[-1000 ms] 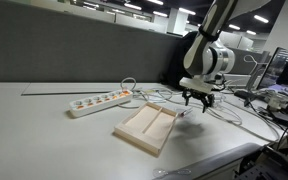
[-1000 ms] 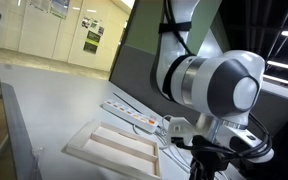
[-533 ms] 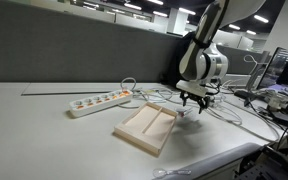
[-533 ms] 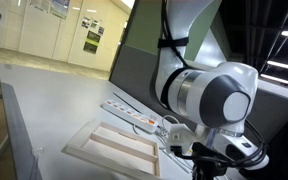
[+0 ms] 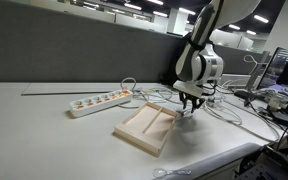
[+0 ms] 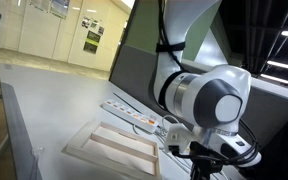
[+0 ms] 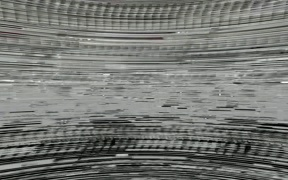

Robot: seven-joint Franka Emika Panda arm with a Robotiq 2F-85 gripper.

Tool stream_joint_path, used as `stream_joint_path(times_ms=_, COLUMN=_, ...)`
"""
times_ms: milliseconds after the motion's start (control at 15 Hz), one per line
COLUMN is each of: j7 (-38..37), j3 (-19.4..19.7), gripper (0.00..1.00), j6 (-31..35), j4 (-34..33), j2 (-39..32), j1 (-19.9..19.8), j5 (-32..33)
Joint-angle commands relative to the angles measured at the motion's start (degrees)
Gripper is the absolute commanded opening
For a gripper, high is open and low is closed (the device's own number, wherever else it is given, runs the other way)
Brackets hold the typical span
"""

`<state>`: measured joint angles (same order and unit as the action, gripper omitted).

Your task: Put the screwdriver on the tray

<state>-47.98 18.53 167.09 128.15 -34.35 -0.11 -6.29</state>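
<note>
The pale beige tray (image 5: 144,125) lies on the grey table, its two long compartments showing in both exterior views (image 6: 112,150). My gripper (image 5: 189,107) is low over the table just past the tray's far right corner, fingers pointing down. They look narrowed, but the gap between them is too small to read. I cannot make out the screwdriver. The robot's wrist (image 6: 212,100) fills the lower right of an exterior view, and the frame edge cuts off the fingers. The wrist view is only grey noise.
A white power strip (image 5: 99,101) lies behind the tray, also seen past its far side (image 6: 134,116). Loose cables (image 5: 229,108) trail over the table to the right of the gripper. A dark partition wall (image 5: 74,50) backs the table.
The arm has come down toward the table beside the tray. The fingers, spread wide a second ago, now stand closer together.
</note>
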Motion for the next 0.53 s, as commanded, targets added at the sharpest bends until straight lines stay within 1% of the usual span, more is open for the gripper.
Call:
stream_joint_path(times_ms=0, j7=1.0, j3=0.7, gripper=0.26, j6=0.9, j4=-0.4, j2=-0.4, j1=1.1, j5=-1.4)
stream_joint_path(times_ms=267, j7=1.5, j3=0.8, gripper=0.03, j6=1.1, j4=-0.3, j2=-0.6, j1=1.4, j5=-1.8)
stream_joint_path(times_ms=333, j7=1.6, j3=0.8, gripper=0.06, j6=1.1, j4=-0.2, j2=-0.5, j1=1.4, j5=-1.8)
stream_joint_path(times_ms=467, j7=1.9, j3=0.7, gripper=0.06, j6=1.3, j4=0.3, j2=0.0, j1=1.4, j5=-1.9)
